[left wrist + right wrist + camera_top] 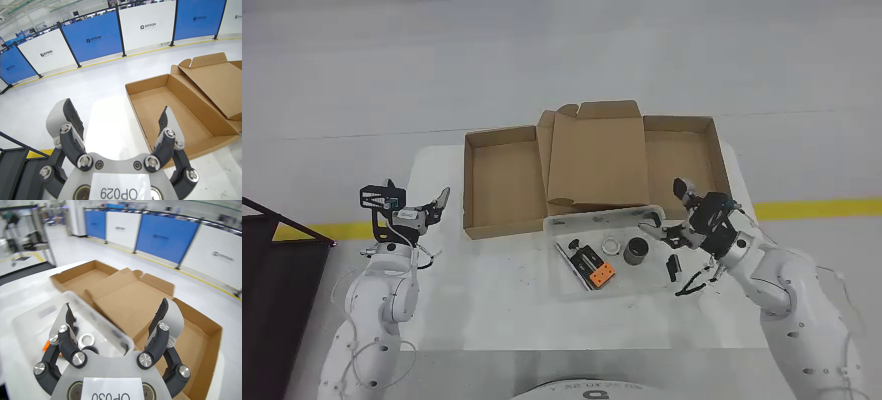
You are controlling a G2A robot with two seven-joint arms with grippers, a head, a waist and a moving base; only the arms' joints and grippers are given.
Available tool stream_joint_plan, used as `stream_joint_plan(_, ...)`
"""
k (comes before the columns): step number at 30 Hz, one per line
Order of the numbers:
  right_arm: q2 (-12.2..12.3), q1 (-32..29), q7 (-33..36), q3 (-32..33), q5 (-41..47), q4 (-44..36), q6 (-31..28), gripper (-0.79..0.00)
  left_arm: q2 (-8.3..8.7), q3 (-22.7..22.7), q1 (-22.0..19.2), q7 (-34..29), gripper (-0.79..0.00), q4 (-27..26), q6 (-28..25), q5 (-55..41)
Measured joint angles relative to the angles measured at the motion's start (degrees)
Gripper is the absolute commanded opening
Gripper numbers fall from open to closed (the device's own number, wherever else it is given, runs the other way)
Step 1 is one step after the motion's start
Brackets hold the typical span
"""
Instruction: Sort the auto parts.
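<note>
Over the table's (pixel 492 300) left edge the left gripper (pixel 419 200) hangs spread. The right gripper (pixel 667 210), also spread, is above the tray's (pixel 567 290) right rim; parts (pixel 594 265) lie inside, a black piece (pixel 673 266) seemingly outside; boxes (pixel 504 185) stand behind.

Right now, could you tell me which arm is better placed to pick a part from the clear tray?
Right, probably. The right gripper is open at the clear tray's end, near the dark cylinder; the left gripper, also open, is at the table's opposite edge, away from the tray.
</note>
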Motion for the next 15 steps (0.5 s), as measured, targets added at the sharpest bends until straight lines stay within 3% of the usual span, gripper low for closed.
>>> stream_joint_plan(4, 0.59, -1.38, 5.98, -0.12, -0.57, -2.38, -6.92, 0.000, 0.00, 0.00, 0.00, 0.00, 0.000, 0.00, 0.00, 0.00)
stream_joint_plan(15, 1.18, 3.37, 21.19, -5.80, 0.83, -0.67, -2.21, -0.003, 0.00, 0.00, 0.00, 0.00, 0.000, 0.00, 0.00, 0.00)
